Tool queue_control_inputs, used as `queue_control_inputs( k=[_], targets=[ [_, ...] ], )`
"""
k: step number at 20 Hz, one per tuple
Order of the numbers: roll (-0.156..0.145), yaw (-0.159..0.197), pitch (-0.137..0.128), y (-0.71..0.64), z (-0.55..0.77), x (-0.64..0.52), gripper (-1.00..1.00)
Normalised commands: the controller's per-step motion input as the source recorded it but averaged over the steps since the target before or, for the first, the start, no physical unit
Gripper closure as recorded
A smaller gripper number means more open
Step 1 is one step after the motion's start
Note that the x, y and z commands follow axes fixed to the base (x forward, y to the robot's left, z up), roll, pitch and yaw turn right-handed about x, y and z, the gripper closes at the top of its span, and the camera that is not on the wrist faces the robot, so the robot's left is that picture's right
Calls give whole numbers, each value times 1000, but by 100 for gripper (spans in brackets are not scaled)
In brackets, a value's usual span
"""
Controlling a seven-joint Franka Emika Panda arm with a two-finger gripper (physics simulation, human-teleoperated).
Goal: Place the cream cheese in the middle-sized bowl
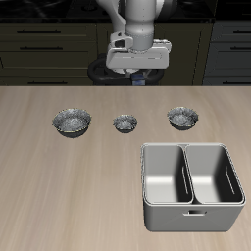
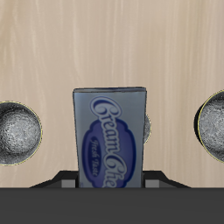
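Spanning most of the exterior view, the pale wood table (image 1: 59, 186) is the biggest thing, w/ dark cabinets (image 1: 39, 44) behind it. Next, the white Franka arm (image 1: 140, 20) hangs over the table's back edge, approx. centred.

A grey two-compartment bin (image 1: 191, 186) sits near the front edge, both compartments showing only bare grey walls.

Three silver bowls form a row across mid-table, well apart from each other. The widest bowl (image 1: 72, 121) is at the end far from the bin. The middle-sized bowl (image 1: 182, 118) is at the other end, just behind the bin, not touching it. Its inside is silver in the wrist view (image 2: 16, 133), w/ nothing in it. The smallest bowl (image 1: 125, 123) sits between the two, roughly under the arm.

The gripper (image 1: 137, 75) is high above the table, clamped on the cream cheese (image 2: 111, 136). The blue box stands on end close to the wrist cam, script label facing it, wood surface far beyond. So the box is in the claw, in the air, above the smallest bowl's area and not over the middle-sized one. In the exterior view the box shows as a small blue patch under the claw.
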Motion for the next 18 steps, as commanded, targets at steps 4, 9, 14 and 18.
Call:
queue_control_inputs(
  k=[4, 9, 14, 18],
  targets=[
    [62, -8, 8, 474, -65, 17, 100],
    [50, -10, 6, 449, -19, 25, 100],
    [33, -32, 23, 354, -51, -13, 100],
    [25, 15, 0, 358, -59, -54, 100]
  ],
)
